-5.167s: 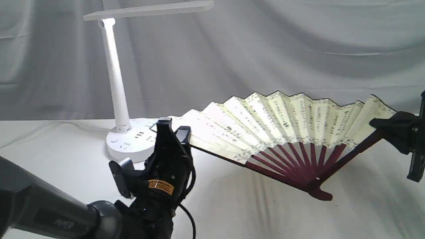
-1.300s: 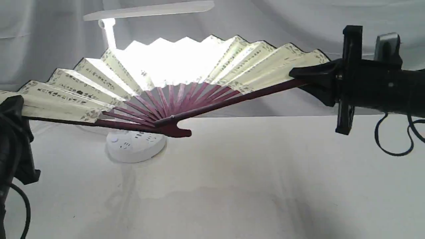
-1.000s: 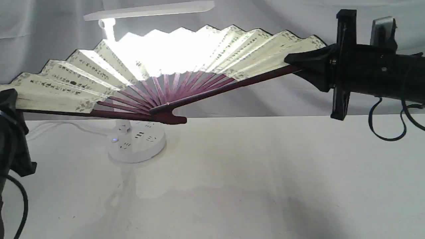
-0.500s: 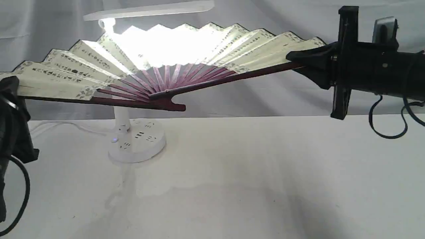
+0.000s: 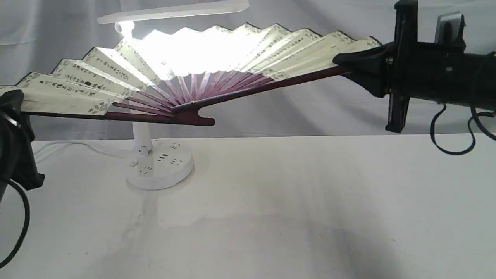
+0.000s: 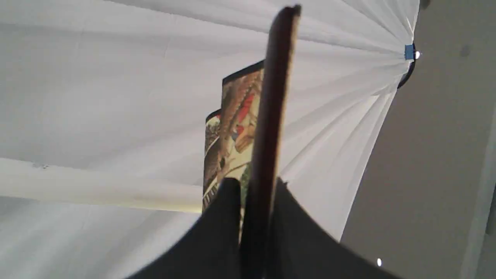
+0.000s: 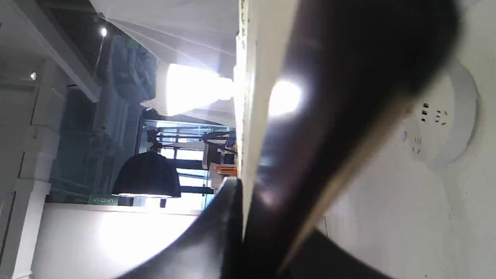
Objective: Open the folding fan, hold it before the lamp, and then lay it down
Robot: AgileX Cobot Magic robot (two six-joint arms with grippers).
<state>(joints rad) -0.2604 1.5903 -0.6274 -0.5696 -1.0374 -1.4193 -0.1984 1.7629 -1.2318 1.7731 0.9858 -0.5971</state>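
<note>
A white cloth-covered desk (image 5: pixel 294 201) runs back to a draped grey fabric backdrop (image 5: pixel 348 112). On the desk's left part stands the white plastic desk lamp with round socketed base (image 5: pixel 161 166), its flat light bar at the top. The large cream pleated folding fan with black calligraphy and maroon ribs (image 5: pixel 97 73) hangs spread wide in the air before the lamp's post and below the bar. Its middle pleats glow washed-out white. The black left end effector (image 5: pixel 11 102) is clamped on the fan's left guard, and the black right end effector (image 5: pixel 343 64) on the right guard. The fan's pivot hovers above the lamp base, apart from it. A broad stretch of desk lies beneath the fan and towards the right, while the left guard's tip reaches the view's left edge
</note>
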